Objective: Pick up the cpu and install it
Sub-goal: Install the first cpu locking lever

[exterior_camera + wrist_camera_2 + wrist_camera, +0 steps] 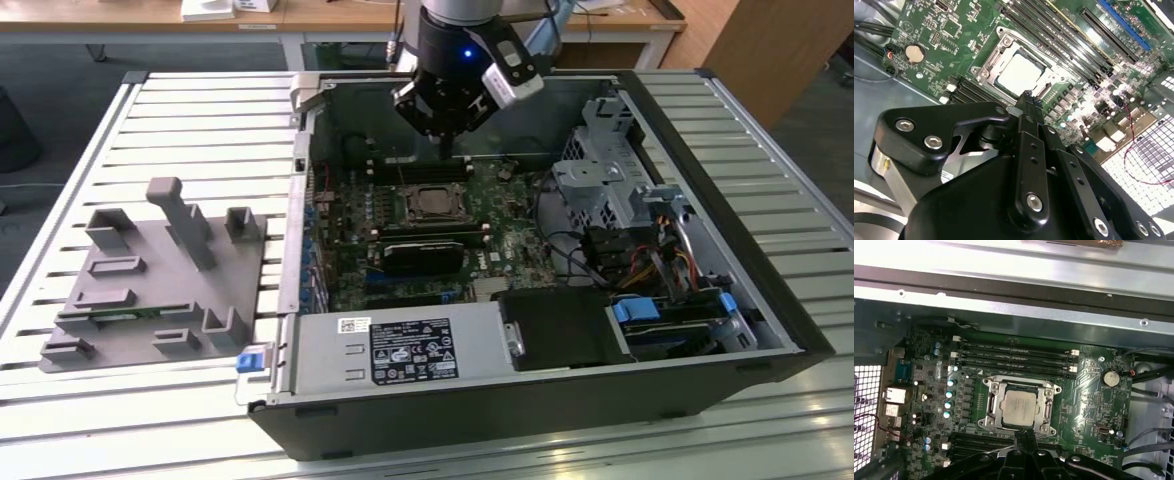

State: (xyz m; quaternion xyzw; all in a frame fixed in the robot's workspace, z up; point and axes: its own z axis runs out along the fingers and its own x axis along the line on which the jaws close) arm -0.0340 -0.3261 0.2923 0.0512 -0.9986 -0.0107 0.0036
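Note:
The cpu (430,205) is a silvery-grey square chip lying flat in the metal-framed socket on the green motherboard (350,275) inside the open computer case. Both wrist views look down on the same cpu (1021,74) (1020,407) in its frame. My gripper (447,142) hangs above the board just behind the socket, apart from the chip. Its black fingertips (1026,96) are pressed together with nothing between them, and their tips (1024,434) reach over the socket's edge in the first wrist view.
A grey plastic fixture tray (147,280) with upright pegs lies on the slatted table at the exterior view's left. Memory slots (1014,357) run beside the socket. The case holds a power supply (400,350), a drive cage (607,170) and loose cables (587,255).

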